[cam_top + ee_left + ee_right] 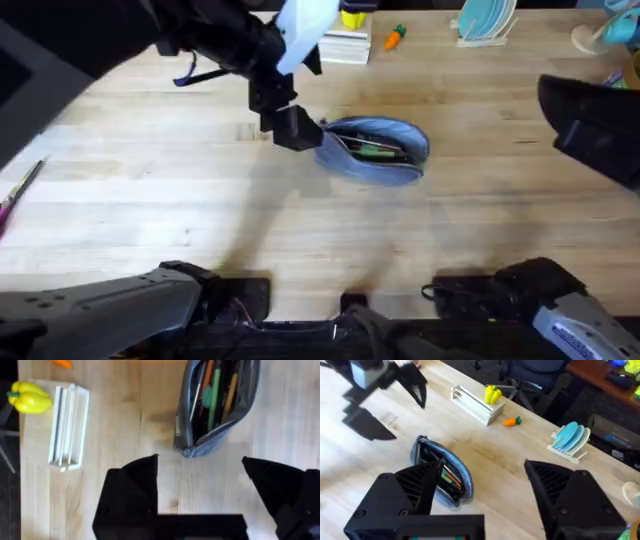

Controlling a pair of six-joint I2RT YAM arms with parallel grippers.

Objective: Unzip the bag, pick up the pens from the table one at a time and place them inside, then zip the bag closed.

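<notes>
The bag [375, 150] is lying unzipped near the middle of the table [180, 190], with the pens [215, 390] sitting inside it, green and orange showing through the gap. The left gripper [290, 125] is hovering just beside the bag's end, fingers spread wide. The right gripper [485, 490] is hanging above the table with its fingers parted, gripping nothing.

Beyond the far edge of my bench I see dark carpet floor [485, 370] and a black office chair [532, 372] pushed close. A wooden desk [600, 380] stands further back at the right. Lighting is even and bright, with soft shadows on the wood.
</notes>
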